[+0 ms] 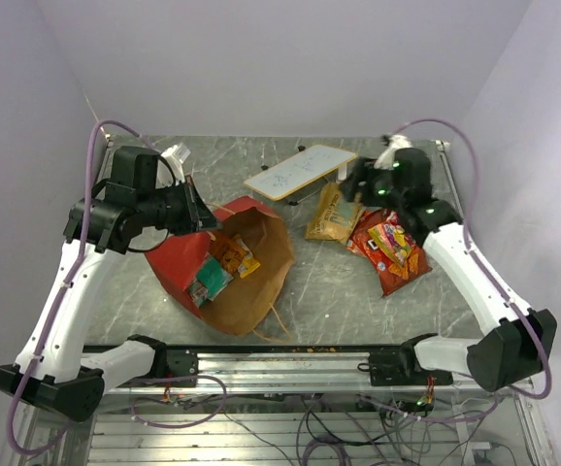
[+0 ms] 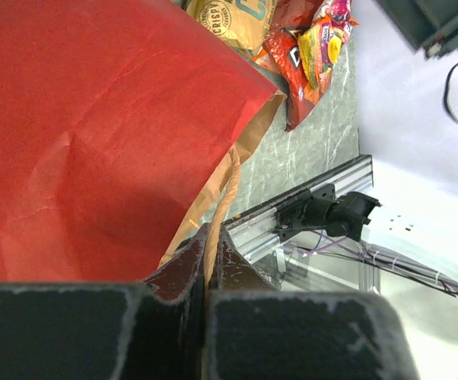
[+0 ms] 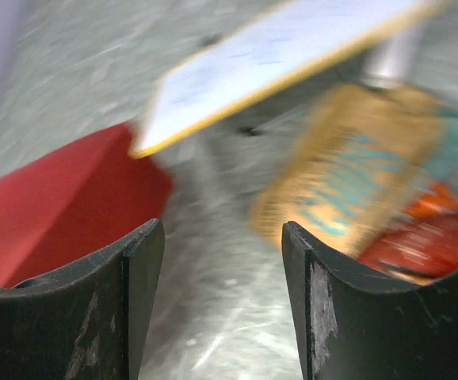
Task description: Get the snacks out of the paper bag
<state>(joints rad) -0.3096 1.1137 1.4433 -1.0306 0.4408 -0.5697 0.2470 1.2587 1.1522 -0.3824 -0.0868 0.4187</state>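
**Two robot arms at a tipped paper bag of snacks**

Centre-left of the overhead view, the red paper bag (image 1: pixel 179 262) lies on its side on the grey table (image 1: pixel 339 291), mouth toward the lower right. A teal pack (image 1: pixel 208 282) and an orange pack (image 1: pixel 237 255) sit inside. The left gripper (image 2: pixel 211 237) is clamped tight on the bag's string handle (image 2: pixel 227 190). At centre-right, the right gripper (image 3: pixel 223 237) hangs with jaws apart, holding nothing, over a gold-brown packet (image 1: pixel 331 216) beside the red Doritos bag (image 1: pixel 392 267).
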